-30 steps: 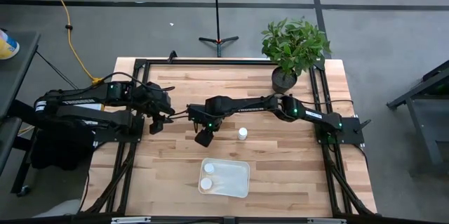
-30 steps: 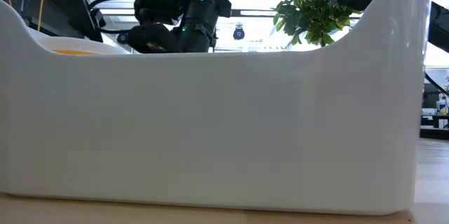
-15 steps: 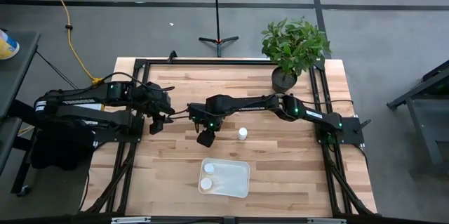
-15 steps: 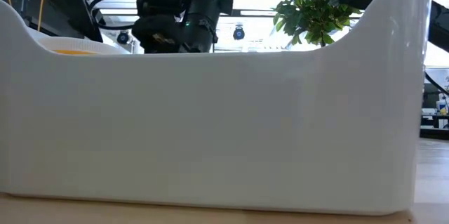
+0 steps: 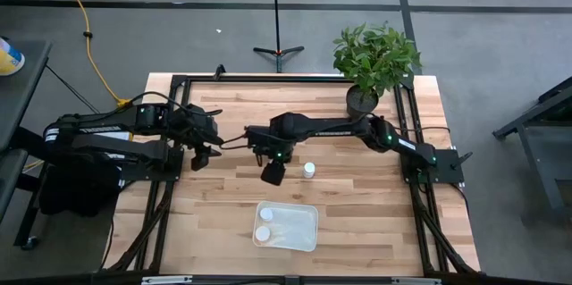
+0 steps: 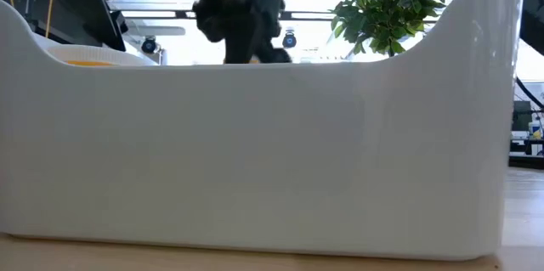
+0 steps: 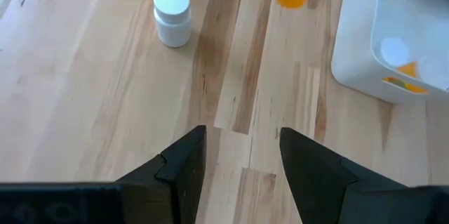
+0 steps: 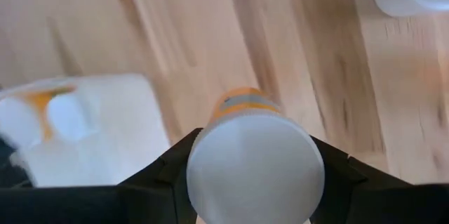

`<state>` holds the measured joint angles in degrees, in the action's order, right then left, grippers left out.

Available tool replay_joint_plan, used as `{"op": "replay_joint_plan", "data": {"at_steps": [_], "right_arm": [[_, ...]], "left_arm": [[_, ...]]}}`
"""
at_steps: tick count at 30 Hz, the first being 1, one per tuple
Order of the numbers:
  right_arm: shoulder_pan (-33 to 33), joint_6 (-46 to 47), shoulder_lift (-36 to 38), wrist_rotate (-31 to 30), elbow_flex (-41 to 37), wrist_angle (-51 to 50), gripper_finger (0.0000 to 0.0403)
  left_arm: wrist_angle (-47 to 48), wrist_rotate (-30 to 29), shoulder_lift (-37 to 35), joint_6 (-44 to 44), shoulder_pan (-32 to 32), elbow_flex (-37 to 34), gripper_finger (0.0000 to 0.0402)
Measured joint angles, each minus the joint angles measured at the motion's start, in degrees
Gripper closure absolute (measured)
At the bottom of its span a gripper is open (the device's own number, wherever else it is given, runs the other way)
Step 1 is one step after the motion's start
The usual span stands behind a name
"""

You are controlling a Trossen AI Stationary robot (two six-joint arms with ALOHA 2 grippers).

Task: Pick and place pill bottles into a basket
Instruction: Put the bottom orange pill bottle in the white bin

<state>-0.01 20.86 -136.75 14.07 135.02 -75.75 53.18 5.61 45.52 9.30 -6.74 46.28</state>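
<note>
Left gripper (image 7: 238, 157) parked at the table's 9 o'clock side, fingers parted a moderate gap, nothing between them. From its wrist view: a white bottle (image 7: 172, 15) standing on the wood ahead, an orange one cut off at the frame edge beside it

My right gripper (image 5: 273, 172) hangs over mid-table, closed around an orange bottle (image 8: 248, 155); white cap faces the wrist camera, so its long axis runs along my fingers, pointing down and forward

Basket (image 5: 308, 231) lies at about 5 o'clock from that gripper, near, toward the front edge. Two bottles (image 5: 264, 225) already in it, crowded at its left end; right part bare. Right arm is clearly the nearer one to the basket

One more bottle, white (image 5: 308, 171), stands on the table just beside my gripper at 3 o'clock, apart from it

Judgement: carry step, partway; next call is travel toward 5 o'clock, release over the bare part
</note>
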Motion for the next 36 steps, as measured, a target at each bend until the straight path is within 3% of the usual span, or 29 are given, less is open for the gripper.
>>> {"op": "replay_joint_plan", "data": {"at_steps": [17, 24, 31, 36], "right_arm": [[13.1, 8.7, 6.6, -4.8, 0.0, 0.2, 0.0221], [17.7, 14.0, 6.1, -11.3, -0.3, 3.6, 0.0207], [19.5, 19.3, 5.8, -12.1, -4.8, 8.7, 0.0222], [21.0, 22.0, 5.7, -12.1, -8.4, 10.5, 0.0202]], "left_arm": [[-0.9, -2.2, 0.0, 0.0, 0.0, 0.0, 0.0186], [-1.6, -2.2, 0.0, 0.2, 0.0, 0.0, 0.0186], [-3.4, -2.2, 0.0, 3.0, 0.0, 0.0, 0.0186], [-3.3, -2.2, 0.0, 3.0, 0.0, 0.0, 0.0186]]}}
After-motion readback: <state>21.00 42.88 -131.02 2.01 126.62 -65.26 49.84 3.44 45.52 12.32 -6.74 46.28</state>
